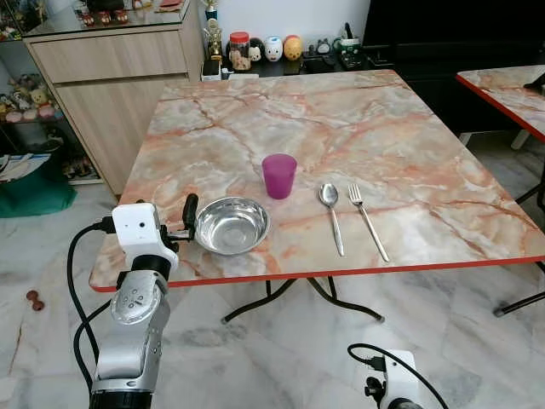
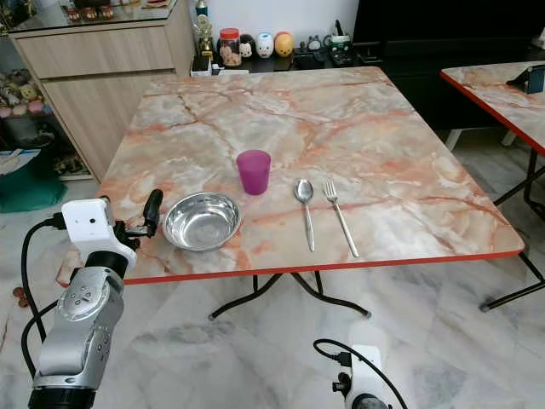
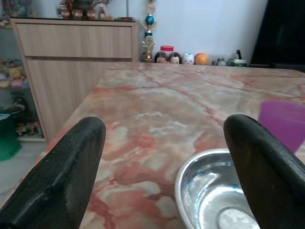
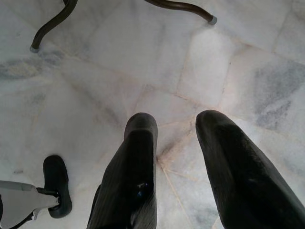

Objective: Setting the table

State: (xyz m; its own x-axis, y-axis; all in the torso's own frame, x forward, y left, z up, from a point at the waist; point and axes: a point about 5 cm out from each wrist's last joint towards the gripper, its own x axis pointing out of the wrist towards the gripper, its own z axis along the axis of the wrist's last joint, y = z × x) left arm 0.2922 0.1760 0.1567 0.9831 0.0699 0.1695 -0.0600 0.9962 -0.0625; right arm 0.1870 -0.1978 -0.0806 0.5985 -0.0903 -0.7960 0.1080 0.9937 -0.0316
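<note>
On the marble-patterned table (image 1: 409,128) with its red edge, a steel bowl (image 1: 232,225) sat near the front rim, and everything else can be placed from it. Just behind the bowl and slightly to its right stood a purple cup (image 1: 278,175), upright and apart from it. To the bowl's right lay a spoon (image 1: 332,213) and, beside that, a fork (image 1: 366,218), side by side without touching, handles toward the front edge. The left gripper (image 1: 185,223) hung just left of the bowl at the table's edge, its two black fingers (image 3: 62,176) spread wide and holding nothing; in the wrist view one finger stood over the bowl's rim. The right gripper (image 4: 176,143) hung low over the pale tiled floor (image 4: 248,62), fingers parted and empty. Beyond the table's far edge, small figurines and a red-lidded jar (image 1: 239,49) lined a shelf; no writing on them was legible.
</note>
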